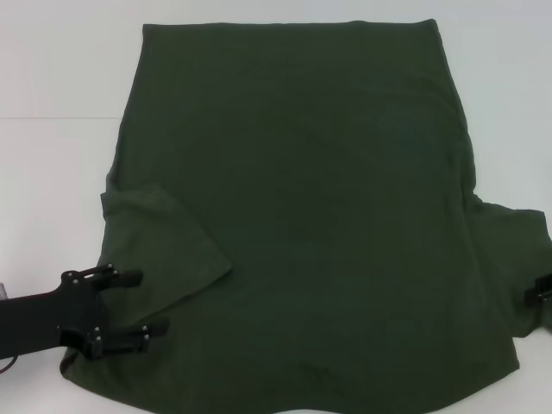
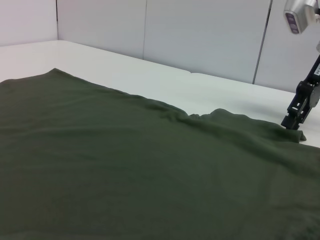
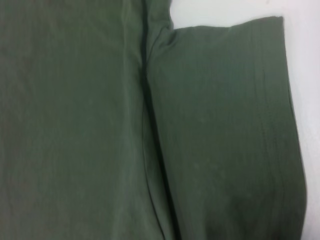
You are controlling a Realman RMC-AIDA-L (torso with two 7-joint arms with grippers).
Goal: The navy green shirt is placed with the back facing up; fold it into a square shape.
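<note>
Covering most of the white counter [image 1: 52,78] was one navy green shirt [image 1: 302,216], spread flat with its plain side up, hem at the far edge and shoulders toward the near edge.

Sleeves, two. The left sleeve [image 1: 159,250] lay folded inward over the body of the shirt, its cuff running diagonally. The right sleeve [image 1: 517,250] lay spread outward on the counter.

Grippers, two. The left gripper [image 1: 129,304] sat at the near left corner of the shirt, over the shoulder by the folded sleeve, with its jaws apart, one above and one below a strip of cloth; whether they touched the cloth could not be told. The right gripper [image 1: 542,289] showed only as a small black part at the right edge of the head view, at the right sleeve; the state of its jaws could not be told.

Views compared. Only the head view showed the whole garment and both grippers together. The left wrist view looked low across the shirt's surface and showed the right gripper [image 2: 296,116] reaching down to the cloth's far edge, with grey wall panels [image 2: 200,35] behind the counter, seen in no other view. The right wrist view showed the right sleeve [image 3: 225,125] close up, with its armhole seam and double-stitched cuff, and a sliver of counter beside it.
</note>
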